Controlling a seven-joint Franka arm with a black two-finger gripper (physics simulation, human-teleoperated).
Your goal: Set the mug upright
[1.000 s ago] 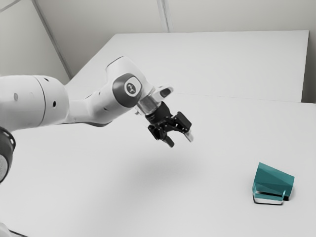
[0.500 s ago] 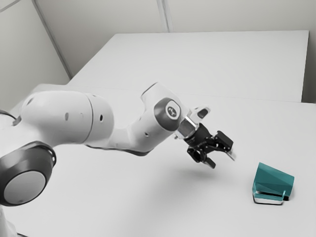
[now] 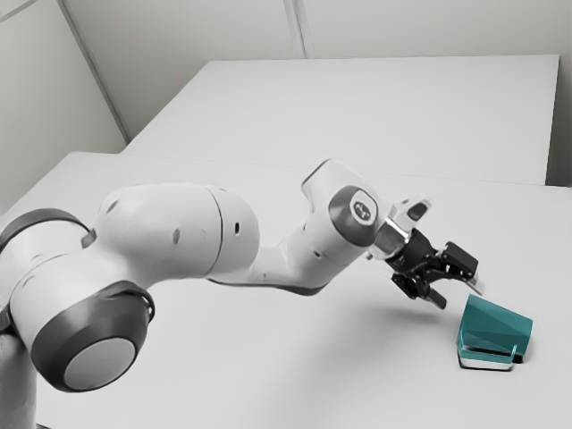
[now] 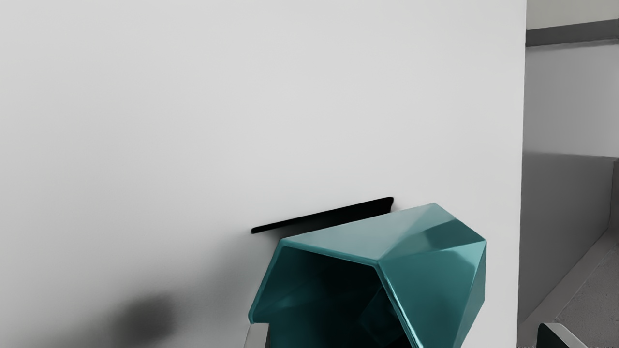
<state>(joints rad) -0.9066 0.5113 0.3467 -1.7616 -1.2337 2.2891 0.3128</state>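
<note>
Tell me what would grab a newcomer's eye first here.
The teal faceted mug, the one vivid color, lies on its side on the pale table toward the exterior view's right, its dark open mouth facing the wrist camera. Next comes the bulky white Franka arm, reaching in from the exterior view's left and ending in a black end effector, fingers apart, close to the mug.

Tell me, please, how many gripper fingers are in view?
2. In the wrist view, one finger overlaps the mug's open rim; the second finger appears past the edge of the table. The mug appears between them.
</note>
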